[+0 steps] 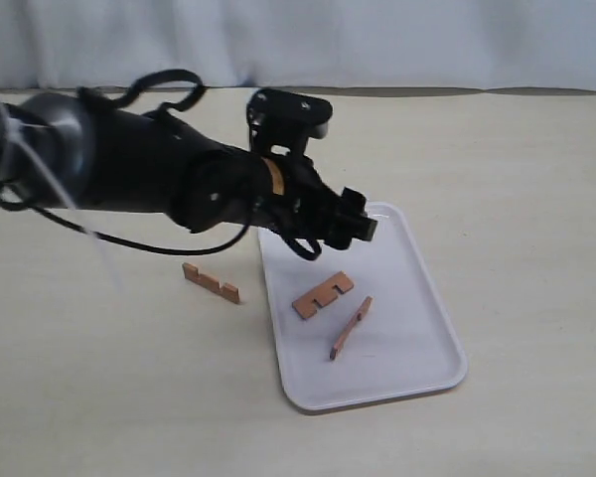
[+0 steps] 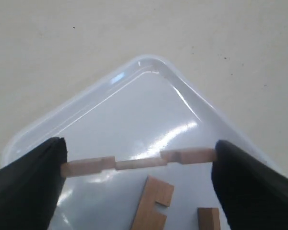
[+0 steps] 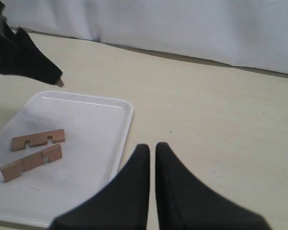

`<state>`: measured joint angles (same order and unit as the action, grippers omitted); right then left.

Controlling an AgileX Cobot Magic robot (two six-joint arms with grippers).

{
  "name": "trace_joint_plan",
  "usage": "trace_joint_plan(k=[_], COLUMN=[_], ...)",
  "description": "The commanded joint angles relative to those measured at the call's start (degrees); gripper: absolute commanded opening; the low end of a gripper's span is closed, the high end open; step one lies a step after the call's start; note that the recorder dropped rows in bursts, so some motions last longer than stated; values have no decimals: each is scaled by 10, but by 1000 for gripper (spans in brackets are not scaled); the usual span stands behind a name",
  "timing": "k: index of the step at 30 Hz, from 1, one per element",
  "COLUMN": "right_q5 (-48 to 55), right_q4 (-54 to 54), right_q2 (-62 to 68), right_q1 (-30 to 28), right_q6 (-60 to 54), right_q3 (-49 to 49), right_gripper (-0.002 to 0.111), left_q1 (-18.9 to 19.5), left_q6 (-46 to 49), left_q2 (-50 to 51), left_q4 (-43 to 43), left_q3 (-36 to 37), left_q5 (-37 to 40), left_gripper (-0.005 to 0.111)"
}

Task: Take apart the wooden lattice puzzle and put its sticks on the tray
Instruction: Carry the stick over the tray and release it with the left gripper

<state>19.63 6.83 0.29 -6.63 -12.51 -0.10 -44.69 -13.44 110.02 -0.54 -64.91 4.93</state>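
Note:
The lattice puzzle is apart; only single sticks show. My left gripper point(image 1: 363, 227) hovers over the far end of the white tray point(image 1: 432, 298), shut on one notched stick point(image 2: 139, 163) held by its two ends between the fingers point(image 2: 26, 182). Two sticks point(image 1: 323, 295) point(image 1: 350, 327) lie flat on the tray, also seen as two sticks point(image 3: 37, 139) point(image 3: 31, 162) in the right wrist view. A fourth stick point(image 1: 211, 283) lies on the table left of the tray. My right gripper point(image 3: 152, 149) is shut and empty, off the tray's side.
A pale tabletop point(image 1: 517, 179) surrounds the tray. A white curtain point(image 1: 377, 40) runs along the back edge. The left arm's black body and cables point(image 1: 109, 159) stretch over the left half of the table.

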Motion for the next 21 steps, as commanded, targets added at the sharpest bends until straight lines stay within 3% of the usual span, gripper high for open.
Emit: trace_joint_plan(k=[1,9,21], right_q5=[0,0,0], right_q4=[-1,-1,-1], right_q2=[-3,-3,-3], right_q1=[1,1,1], right_q6=[-2,-2,-2], right_q3=[1,1,1], right_gripper=[4,4,4], left_q1=[-8,-7,-7], left_q6=[-5,-6,-4], left_q2=[79,100,36], left_q4=[-6,-6,-4], left_q3=[-65,-92,-92], left_q5=[40,49,108], left_gripper=[7,71,92])
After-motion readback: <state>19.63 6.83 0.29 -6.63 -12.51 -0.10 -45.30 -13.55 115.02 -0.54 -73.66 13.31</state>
